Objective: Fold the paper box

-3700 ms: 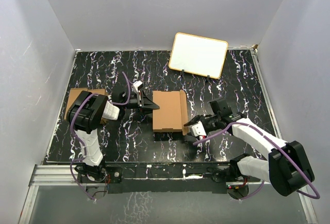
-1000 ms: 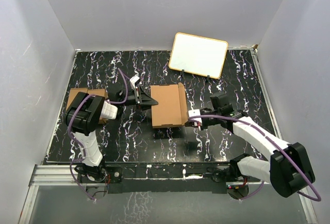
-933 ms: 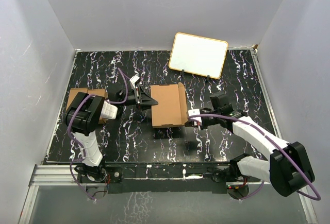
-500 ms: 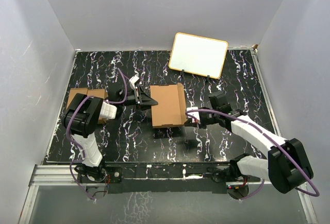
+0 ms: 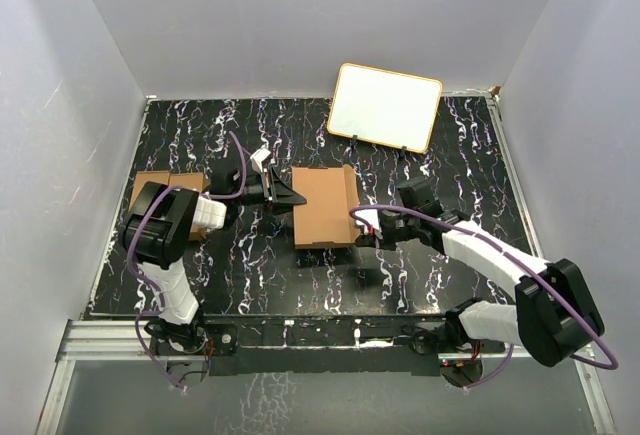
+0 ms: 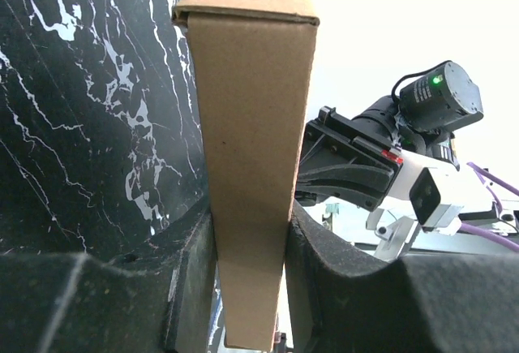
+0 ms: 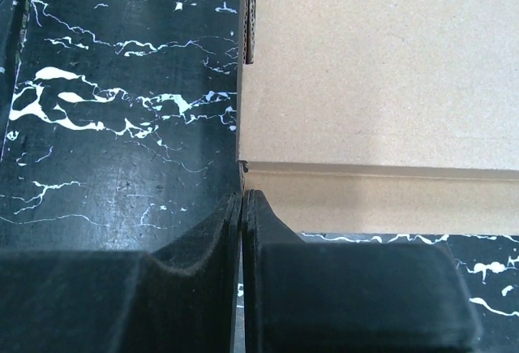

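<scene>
The paper box (image 5: 322, 205) is at mid-worktop (image 5: 440, 155) as a flat carton, its left edge clamped in my left gripper (image 5: 285, 195), while my right gripper (image 5: 358, 217), pinched closed on nothing, noses the right flap, which I judge not yet folded.

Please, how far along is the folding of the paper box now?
Not quite done, it seems: the paper box already has the shape of a slim carton, not a flat sheet. In hand: the left hand is shut on its edge, and the shut right hand points at the corner of a side flap. Left, probably: closing that flap.
</scene>
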Available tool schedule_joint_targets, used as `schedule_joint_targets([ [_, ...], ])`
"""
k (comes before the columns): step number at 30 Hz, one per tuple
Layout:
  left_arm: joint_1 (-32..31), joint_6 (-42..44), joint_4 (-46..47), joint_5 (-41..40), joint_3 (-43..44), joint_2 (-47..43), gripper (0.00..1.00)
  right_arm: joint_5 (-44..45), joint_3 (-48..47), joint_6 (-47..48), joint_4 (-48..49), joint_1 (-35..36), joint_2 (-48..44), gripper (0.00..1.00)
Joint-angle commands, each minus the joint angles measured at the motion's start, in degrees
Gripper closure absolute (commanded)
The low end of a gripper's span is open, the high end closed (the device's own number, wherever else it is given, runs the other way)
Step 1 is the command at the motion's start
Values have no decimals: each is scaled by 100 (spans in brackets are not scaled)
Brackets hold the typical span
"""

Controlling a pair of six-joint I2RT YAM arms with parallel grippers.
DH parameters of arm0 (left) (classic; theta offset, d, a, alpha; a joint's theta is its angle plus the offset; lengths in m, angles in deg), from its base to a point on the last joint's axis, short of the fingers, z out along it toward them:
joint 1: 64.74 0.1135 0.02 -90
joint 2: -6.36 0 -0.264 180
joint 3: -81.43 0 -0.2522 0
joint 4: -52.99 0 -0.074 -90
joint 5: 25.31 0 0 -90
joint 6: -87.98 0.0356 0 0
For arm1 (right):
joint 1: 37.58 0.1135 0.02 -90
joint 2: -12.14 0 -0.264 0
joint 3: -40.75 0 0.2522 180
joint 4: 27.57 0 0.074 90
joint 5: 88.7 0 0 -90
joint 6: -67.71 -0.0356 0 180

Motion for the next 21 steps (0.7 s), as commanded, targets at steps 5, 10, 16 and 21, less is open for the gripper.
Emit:
schedule_joint_targets([
  [5, -34, 702, -876, -177, 241, -482, 100, 259, -483, -458, 493, 364, 246, 92],
  [10, -109, 1313, -1711, -401, 407, -631, 100, 450, -590, -734, 558, 481, 414, 92],
  [16, -245, 2386, -3310, -806, 838, -844, 100, 800, -527, -1067, 905, 579, 617, 92],
  [21, -295, 2725, -3848, -1027, 928, -950, 100, 683, -456, -1275, 1099, 616, 668, 92],
])
